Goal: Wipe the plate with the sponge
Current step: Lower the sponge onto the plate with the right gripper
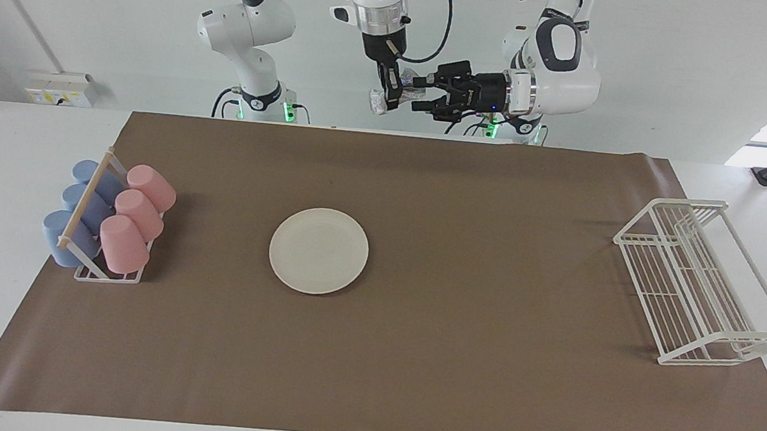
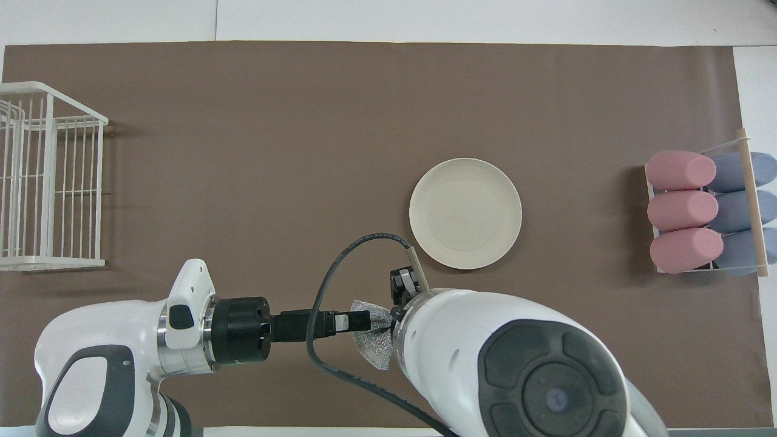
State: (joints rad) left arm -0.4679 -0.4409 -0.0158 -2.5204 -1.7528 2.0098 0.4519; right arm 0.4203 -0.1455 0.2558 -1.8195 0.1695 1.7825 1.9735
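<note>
The cream-white plate (image 1: 318,250) lies flat on the brown mat near the middle of the table; it also shows in the overhead view (image 2: 465,213). The silvery sponge (image 1: 377,101) hangs in the air over the robots' edge of the mat, well above the table. My right gripper (image 1: 388,105) points down and is shut on the sponge. My left gripper (image 1: 425,94) reaches in sideways, open, with one end of the sponge between its fingers. In the overhead view the sponge (image 2: 373,349) shows between the left gripper (image 2: 363,321) and the right arm's wrist.
A rack with pink cups (image 1: 139,215) and blue cups (image 1: 82,210) stands at the right arm's end of the mat. A white wire rack (image 1: 702,299) stands at the left arm's end. A black cable (image 2: 328,285) loops by the grippers.
</note>
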